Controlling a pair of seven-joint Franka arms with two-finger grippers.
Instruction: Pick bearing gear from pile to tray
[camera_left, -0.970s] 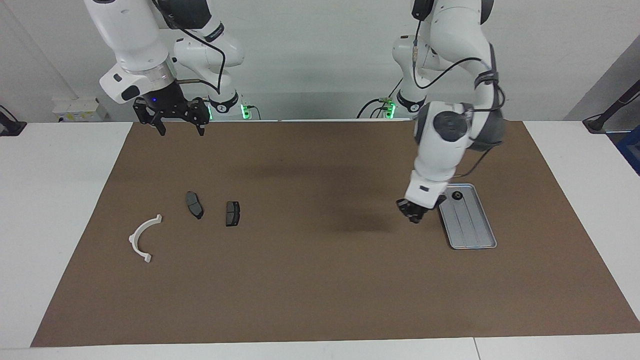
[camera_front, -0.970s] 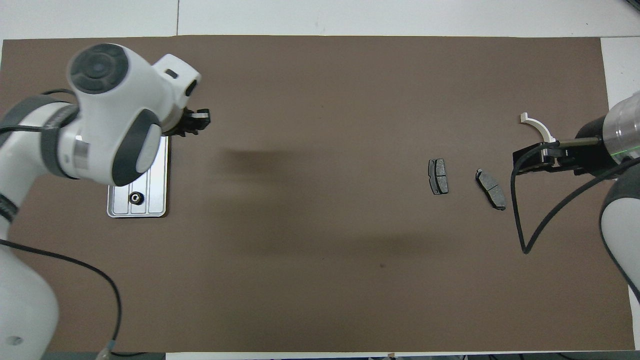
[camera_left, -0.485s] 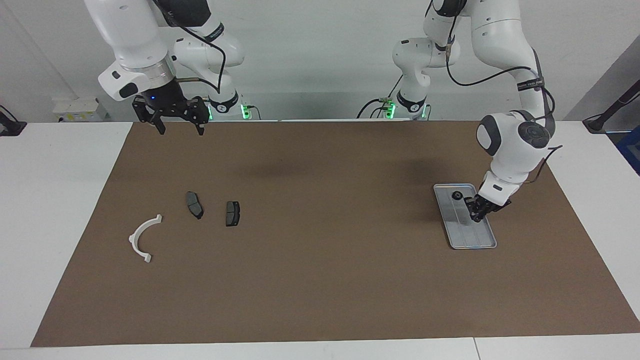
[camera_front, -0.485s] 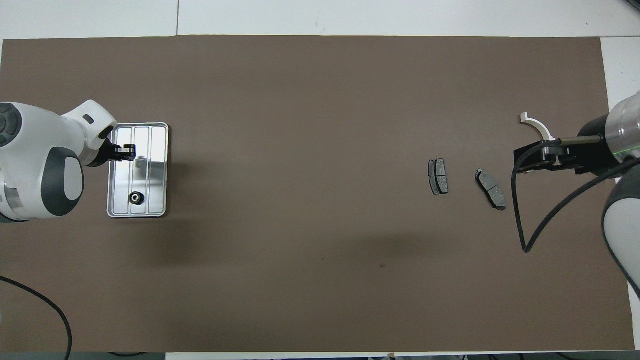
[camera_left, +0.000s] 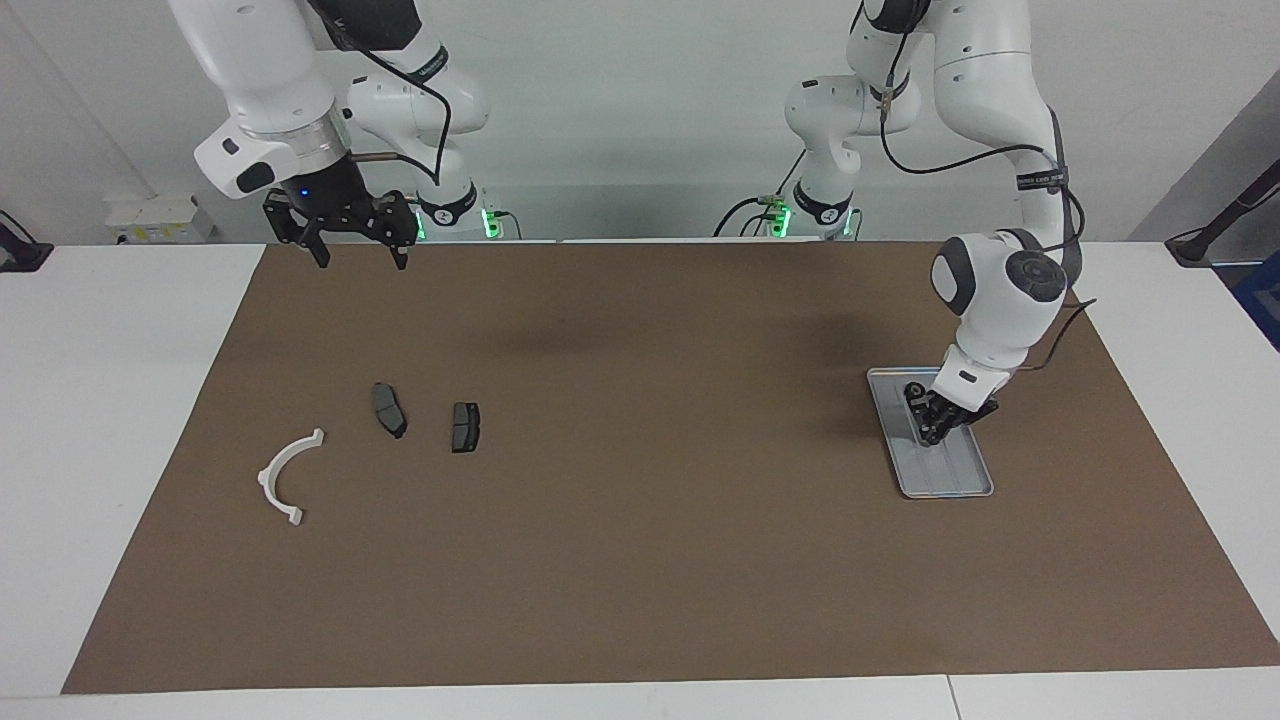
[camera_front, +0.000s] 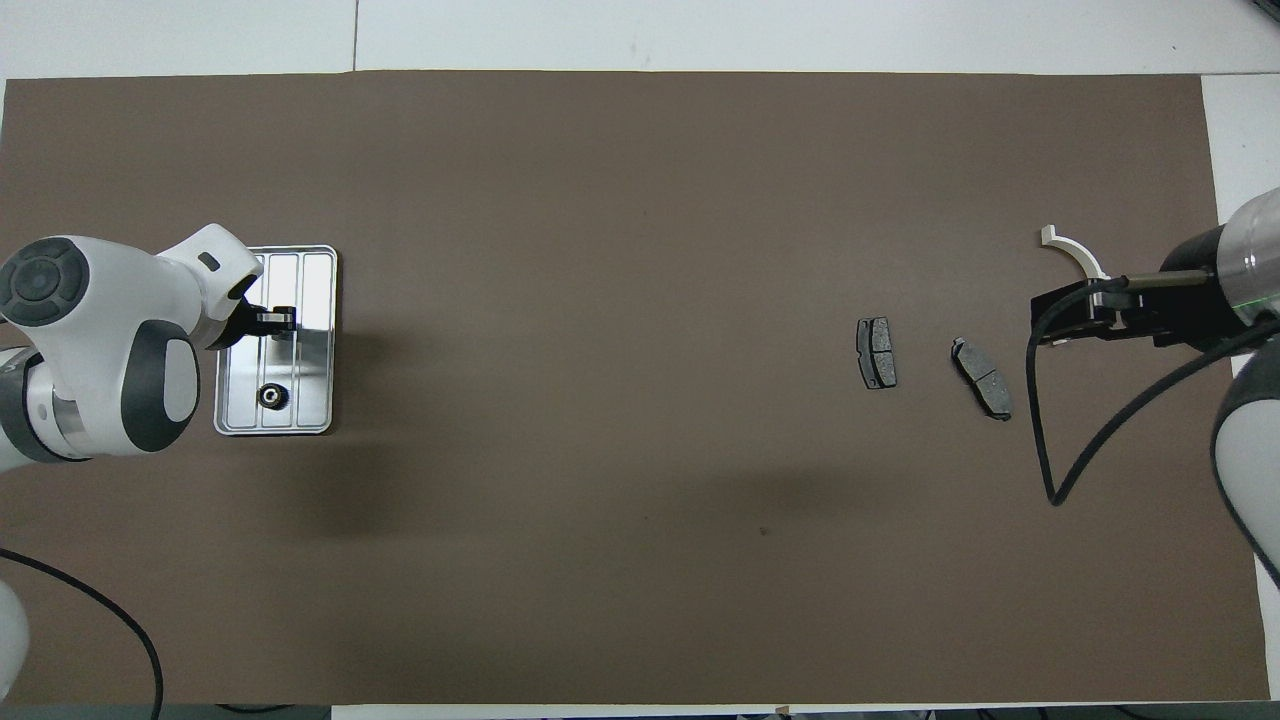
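The left gripper (camera_left: 933, 432) is held low over the tray (camera_left: 975, 478), its fingers closed on something too small to make out. One black ring (camera_front: 271, 397) already lies in the tray's end nearer the robots. The release is best made low and over a bare ridge, clear of that ring and the rim. The right gripper (camera_left: 355, 252) waits, fingers open, above the surface near the plates (camera_left: 389, 410) and white bracket (camera_left: 285, 475). Earlier the left gripper was beside the tray, not over it
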